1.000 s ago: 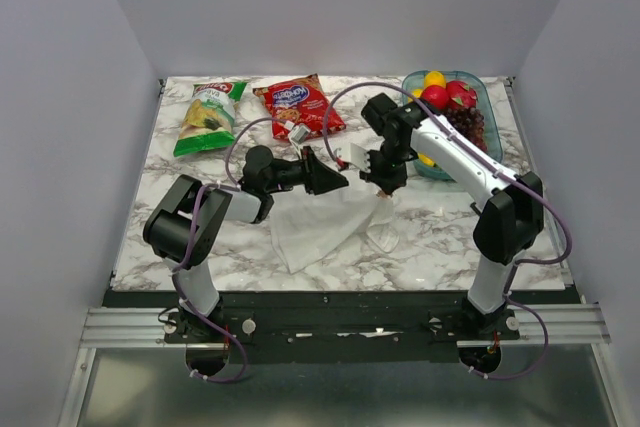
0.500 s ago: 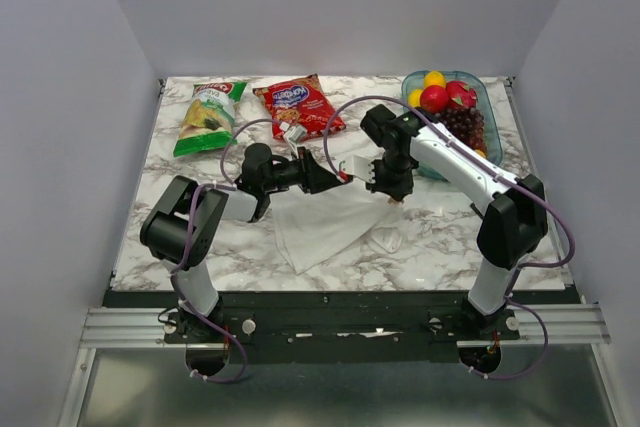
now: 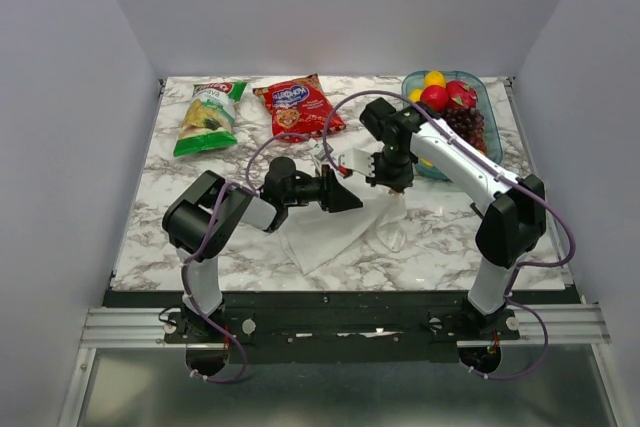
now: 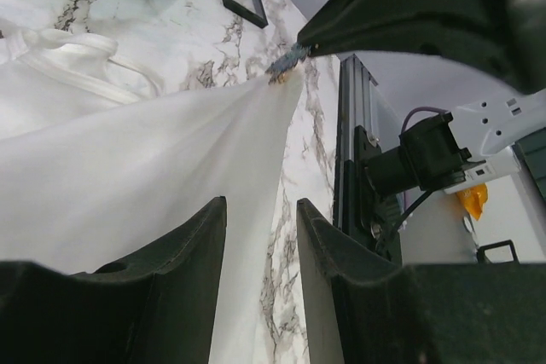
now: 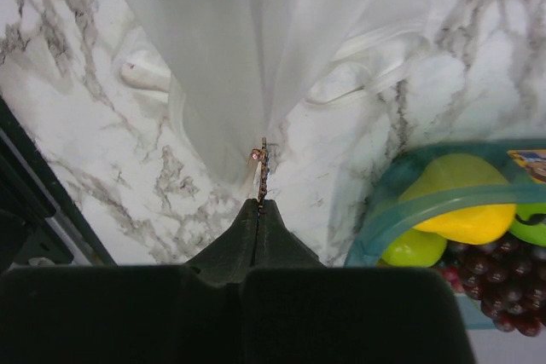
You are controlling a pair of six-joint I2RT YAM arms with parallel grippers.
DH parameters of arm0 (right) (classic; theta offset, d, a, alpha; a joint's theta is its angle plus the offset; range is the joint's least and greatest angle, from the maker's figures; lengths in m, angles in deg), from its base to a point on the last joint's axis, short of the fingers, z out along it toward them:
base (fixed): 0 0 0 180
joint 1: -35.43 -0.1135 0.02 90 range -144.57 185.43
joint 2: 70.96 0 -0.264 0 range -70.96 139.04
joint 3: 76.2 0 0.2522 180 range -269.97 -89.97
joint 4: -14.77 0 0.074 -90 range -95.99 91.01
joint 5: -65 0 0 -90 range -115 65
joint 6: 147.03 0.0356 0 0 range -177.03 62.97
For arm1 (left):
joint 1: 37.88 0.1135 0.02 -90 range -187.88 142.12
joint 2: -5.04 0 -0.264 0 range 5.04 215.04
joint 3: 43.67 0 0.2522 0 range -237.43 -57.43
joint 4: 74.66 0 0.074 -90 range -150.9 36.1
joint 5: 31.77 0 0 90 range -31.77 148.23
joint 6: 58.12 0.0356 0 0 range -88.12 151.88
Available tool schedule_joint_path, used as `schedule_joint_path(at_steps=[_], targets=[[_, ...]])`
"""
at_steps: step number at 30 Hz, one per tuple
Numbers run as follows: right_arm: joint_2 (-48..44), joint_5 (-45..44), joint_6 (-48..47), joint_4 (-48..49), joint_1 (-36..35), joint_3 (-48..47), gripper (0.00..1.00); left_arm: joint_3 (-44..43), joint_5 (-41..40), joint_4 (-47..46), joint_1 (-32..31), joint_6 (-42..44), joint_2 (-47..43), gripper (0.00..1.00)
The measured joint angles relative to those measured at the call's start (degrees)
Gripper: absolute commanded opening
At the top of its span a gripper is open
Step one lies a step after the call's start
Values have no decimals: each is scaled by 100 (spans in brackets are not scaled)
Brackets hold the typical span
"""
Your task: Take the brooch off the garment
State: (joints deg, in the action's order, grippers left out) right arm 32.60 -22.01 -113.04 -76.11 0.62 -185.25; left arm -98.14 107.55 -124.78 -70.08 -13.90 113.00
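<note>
1. The right hand (image 5: 259, 203) is pinched shut on the brooch (image 5: 263, 166).
2. The white garment (image 5: 256, 40) draws to a taut point at the brooch.
3. The left hand (image 4: 261, 219) is part open above the cloth; it grips nothing.

A robot test booth in a lab: plain pale walls (image 3: 70, 97) box in a marble-patterned desk (image 3: 150, 237), two cabled arms (image 3: 465, 162) stand bolted to a metal rail (image 3: 120, 325) at its near edge, and snack bags (image 3: 210, 117) and a tray of fruit (image 3: 491, 112) lie on it.
</note>
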Motion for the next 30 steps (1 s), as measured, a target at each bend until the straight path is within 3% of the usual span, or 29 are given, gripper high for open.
schedule_joint_path(at_steps=[5, 17, 30], targets=[[90, 223, 494, 66, 2, -597, 0, -7, -2, -35, 52, 0, 11, 47], [175, 1344, 2026, 122, 192, -511, 0, -55, 0, -26, 162, -37, 92, 47], [299, 2203, 2994, 1064, 577, -1010, 0, -136, 24, 0, 264, -39, 138, 46]])
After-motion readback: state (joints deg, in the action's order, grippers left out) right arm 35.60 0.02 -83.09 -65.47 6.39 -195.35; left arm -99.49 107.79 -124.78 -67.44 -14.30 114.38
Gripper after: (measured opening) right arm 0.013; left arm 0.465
